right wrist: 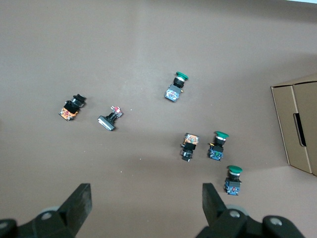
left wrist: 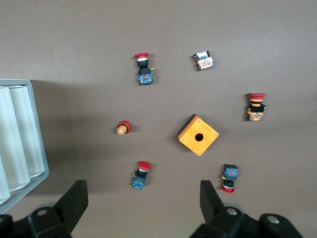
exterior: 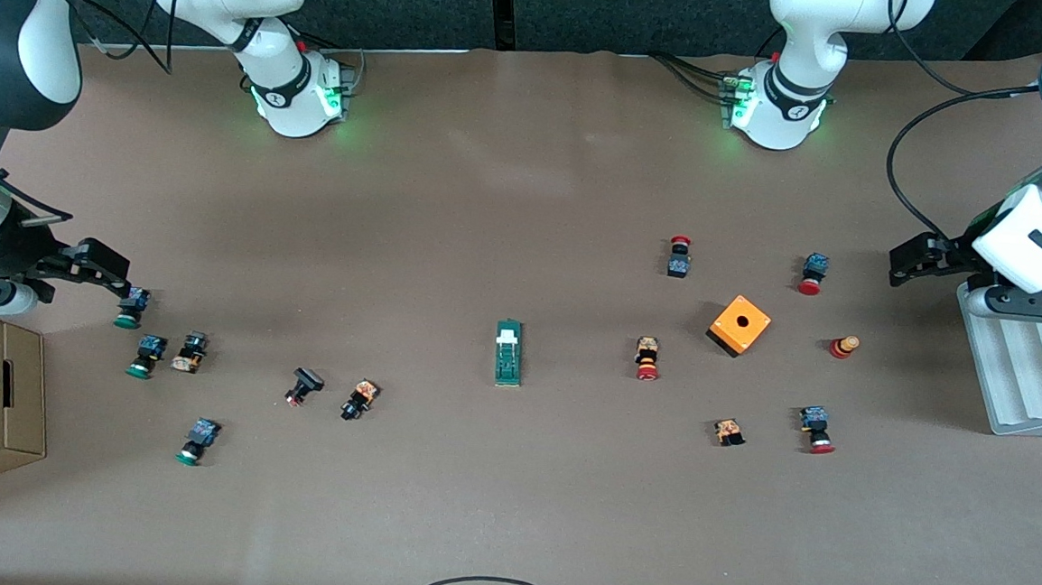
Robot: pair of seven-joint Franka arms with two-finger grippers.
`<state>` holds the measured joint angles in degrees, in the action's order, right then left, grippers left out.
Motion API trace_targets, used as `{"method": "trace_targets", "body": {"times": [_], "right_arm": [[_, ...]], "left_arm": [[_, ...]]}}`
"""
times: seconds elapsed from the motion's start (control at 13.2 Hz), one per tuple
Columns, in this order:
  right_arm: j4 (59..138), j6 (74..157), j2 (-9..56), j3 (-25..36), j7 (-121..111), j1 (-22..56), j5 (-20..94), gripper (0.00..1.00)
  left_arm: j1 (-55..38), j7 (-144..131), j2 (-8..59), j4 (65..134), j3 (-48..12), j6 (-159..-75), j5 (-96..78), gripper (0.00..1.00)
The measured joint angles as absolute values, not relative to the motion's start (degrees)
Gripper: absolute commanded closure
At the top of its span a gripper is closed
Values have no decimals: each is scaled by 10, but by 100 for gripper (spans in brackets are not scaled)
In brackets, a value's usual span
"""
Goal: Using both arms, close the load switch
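In the front view the load switch (exterior: 508, 353) lies near the middle of the table, apart from the orange box (exterior: 740, 325), looking light, stiff and best pinched on its long sides; the left wrist view shows the left gripper (left wrist: 143, 203) wide open over that box (left wrist: 198, 135); the right wrist view shows the right gripper (right wrist: 146, 206) wide open over green push buttons (right wrist: 234, 179), well apart from the box.

Both arms hang raised at the table's ends, left pincer (exterior: 905, 262) and right pincer (exterior: 115, 272) apparently spread wide.
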<state>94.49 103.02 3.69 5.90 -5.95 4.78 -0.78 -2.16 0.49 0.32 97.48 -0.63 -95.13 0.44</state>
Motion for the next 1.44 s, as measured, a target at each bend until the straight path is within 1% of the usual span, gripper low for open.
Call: {"method": "trace_targets", "body": {"times": [0.45,0.68,0.83,1.13,1.44], "right_arm": [[943,1033,37,59,-58,48,-8,0],[943,1034,37,59,-58,48,-8,0],[943,1034,37,59,-58,48,-8,0],[943,1034,37,59,-58,48,-8,0],[943,1034,37,60,-58,48,-8,0]], "left_arm": [[-22,2,3,975,-7,-951,4,0],[-24,-16,3,975,-27,-951,3,0],[-26,-54,3,975,-57,-951,2,0],[-29,-165,3,974,-137,-959,1,0],[-32,-259,20,975,-232,-1009,1,0]]}}
